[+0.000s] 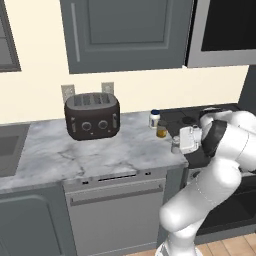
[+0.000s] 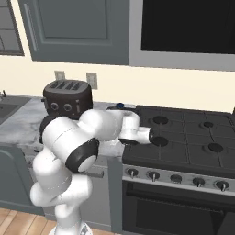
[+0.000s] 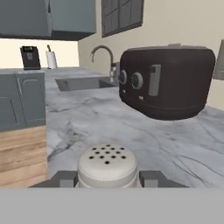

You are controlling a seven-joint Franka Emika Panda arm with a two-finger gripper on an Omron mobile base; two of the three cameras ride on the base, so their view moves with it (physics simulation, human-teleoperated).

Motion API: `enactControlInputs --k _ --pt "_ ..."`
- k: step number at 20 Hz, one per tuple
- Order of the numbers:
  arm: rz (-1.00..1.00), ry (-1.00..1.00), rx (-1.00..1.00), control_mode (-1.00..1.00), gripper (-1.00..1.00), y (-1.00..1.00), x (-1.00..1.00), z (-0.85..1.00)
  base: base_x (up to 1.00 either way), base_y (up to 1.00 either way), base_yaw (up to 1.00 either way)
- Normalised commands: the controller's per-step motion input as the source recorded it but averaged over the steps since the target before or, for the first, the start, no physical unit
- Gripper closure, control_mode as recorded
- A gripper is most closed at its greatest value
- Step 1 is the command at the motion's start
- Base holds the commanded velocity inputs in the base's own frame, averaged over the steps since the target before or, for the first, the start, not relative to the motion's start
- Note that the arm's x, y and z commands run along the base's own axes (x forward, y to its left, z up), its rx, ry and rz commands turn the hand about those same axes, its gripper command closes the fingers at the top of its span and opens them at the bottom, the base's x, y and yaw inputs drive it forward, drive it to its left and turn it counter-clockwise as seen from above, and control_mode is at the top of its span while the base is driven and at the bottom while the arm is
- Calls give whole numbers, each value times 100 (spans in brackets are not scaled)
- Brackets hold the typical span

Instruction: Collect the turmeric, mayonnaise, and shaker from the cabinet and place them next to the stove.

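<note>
Beside the stove [image 1: 200,116], mayonnaise [image 1: 155,119] and turmeric [image 1: 161,129] already stand on the counter [image 1: 100,150]; the end effector [image 3: 107,178] grips the shaker [image 3: 107,166], apparently the last to place.

The arm [image 1: 210,195] is showing as a chain of fat, glossy white segments — rounded like swollen tubes, with no cables, screws or markings appearing on the shell. Behind the hand, a wide dark grey-black ring [image 1: 214,137] is separating two white links, and in the right base view a similar dark, disc-like joint cap [image 2: 82,155] is sitting on the side of a bulbous white segment. Nearest the gripper [image 3: 107,179], the wrist [image 1: 189,140] is narrowing into a blockier white housing with flatter faces. The two fingertips [image 3: 64,179] are reading as small, square-edged dark grey blocks — matte, plain and unmarked.
</note>
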Motion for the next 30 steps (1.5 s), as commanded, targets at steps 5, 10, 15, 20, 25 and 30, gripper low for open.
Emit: enactControlInputs --k 5,10,15,20,25,30 --pt "4 1 0 -100 100 0 26 -19 0 0 0" --pt "5 0 0 -100 100 0 20 -25 0 0 0" --pt "7 0 0 -100 100 0 9 -24 0 0 0" --pt "6 0 0 -100 100 0 12 -12 0 0 0" --pt "5 0 0 -100 100 0 17 0 0 0 0" --pt "4 0 0 -100 100 0 16 -3 0 0 0"
